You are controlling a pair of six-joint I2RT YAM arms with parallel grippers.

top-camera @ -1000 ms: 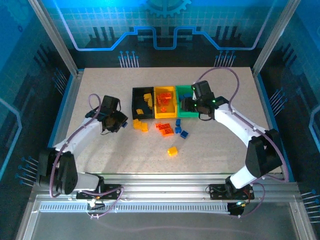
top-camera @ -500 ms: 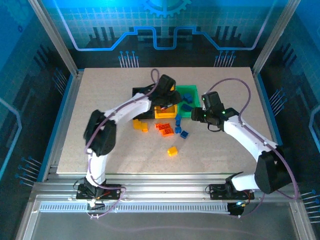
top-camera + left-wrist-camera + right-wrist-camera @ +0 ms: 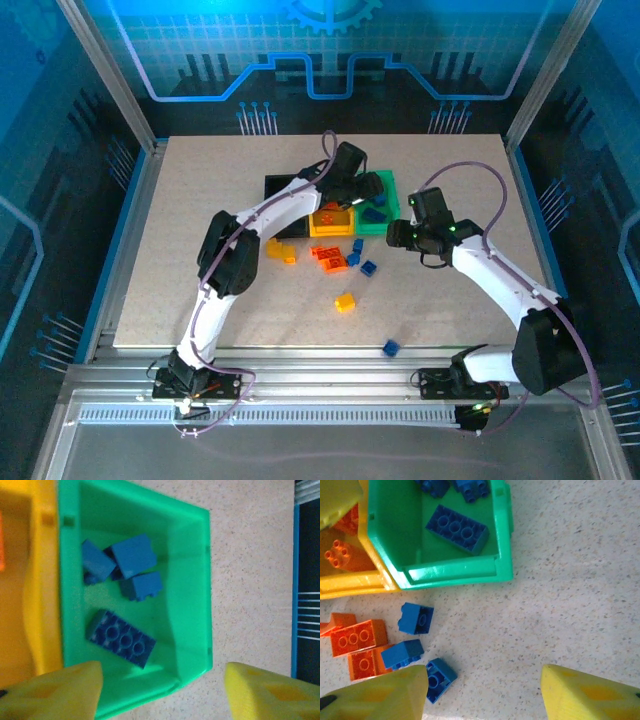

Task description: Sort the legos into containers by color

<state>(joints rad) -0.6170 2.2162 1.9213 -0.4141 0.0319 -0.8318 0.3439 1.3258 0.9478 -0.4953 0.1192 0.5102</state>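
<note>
Legos (image 3: 331, 256) part sorted. Loose on worktop (image 3: 200, 200), left of and in front of green bin (image 3: 192, 580): yellow pair (image 3: 279, 250), orange cluster (image 3: 357, 637), blue bricks (image 3: 415, 618). Stray yellow (image 3: 345, 302) and stray blue (image 3: 390, 347) farther in front. Four blue pieces lie inside green bin. Left gripper (image 3: 165, 695) above green bin, jaws wide apart, empty; step in hand likely blue drop-off. Right gripper (image 3: 482, 695) just front-right of green bin, jaws apart, empty, right of loose blue bricks. Next move calls for: right lowers, straddles one blue brick, closes; left clears bin.
</note>
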